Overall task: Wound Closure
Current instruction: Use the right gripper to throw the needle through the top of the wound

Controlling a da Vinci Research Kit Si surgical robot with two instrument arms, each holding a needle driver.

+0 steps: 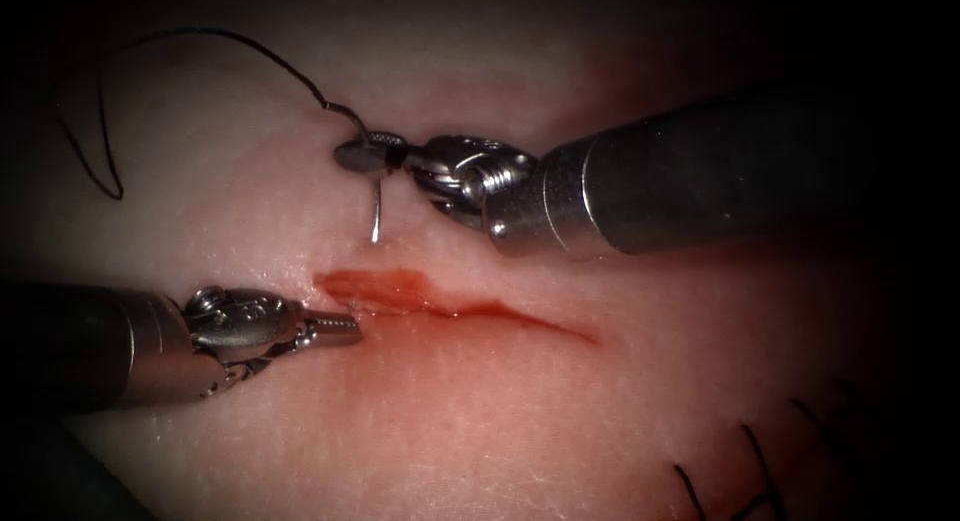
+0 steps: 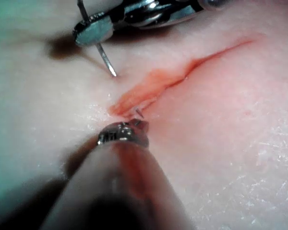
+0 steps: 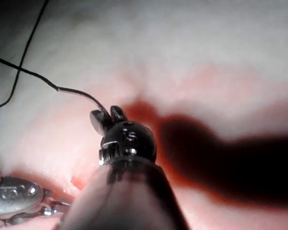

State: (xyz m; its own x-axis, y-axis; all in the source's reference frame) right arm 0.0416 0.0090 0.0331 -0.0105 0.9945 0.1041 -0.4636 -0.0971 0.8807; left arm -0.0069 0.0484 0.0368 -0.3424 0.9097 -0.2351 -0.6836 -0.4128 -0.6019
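Steel is what catches the light: two claws, one needle. The right claw [image 1: 352, 153] is clamped together on the needle [image 1: 376, 213], gripping it near the thread end of its curve, so that the rest of the curve hangs down from the claw with its sharp point just above the tissue [image 1: 480, 421], on the far side of the cut [image 1: 450, 301]. From the endoscope the point seems to sit at the surface a little above the left end of the cut; whether it touches or has entered I cannot tell, though nearly the whole needle lies free in the air. In the left wrist view the same needle [image 2: 106, 60] slants down from the flat claw [image 2: 92, 32] toward the pale skin beside the cut [image 2: 182, 76].

One black thread [image 1: 200, 41] runs from the needle's held end up and away to the left in a long loop over the tissue, then bends back down at the far left. In the right wrist view it [image 3: 72, 91] reaches the claw [image 3: 108, 117] from the side.

The left claw [image 1: 335, 328] lies at the left end of the cut, its two halves close together, tips against the edge of the tissue there. Whether it pinches anything I cannot tell. Red fluid [image 1: 380, 286] fills the wide left part of the cut.

Several short dark thread ends [image 1: 755, 461] show at the lower right of the tissue.
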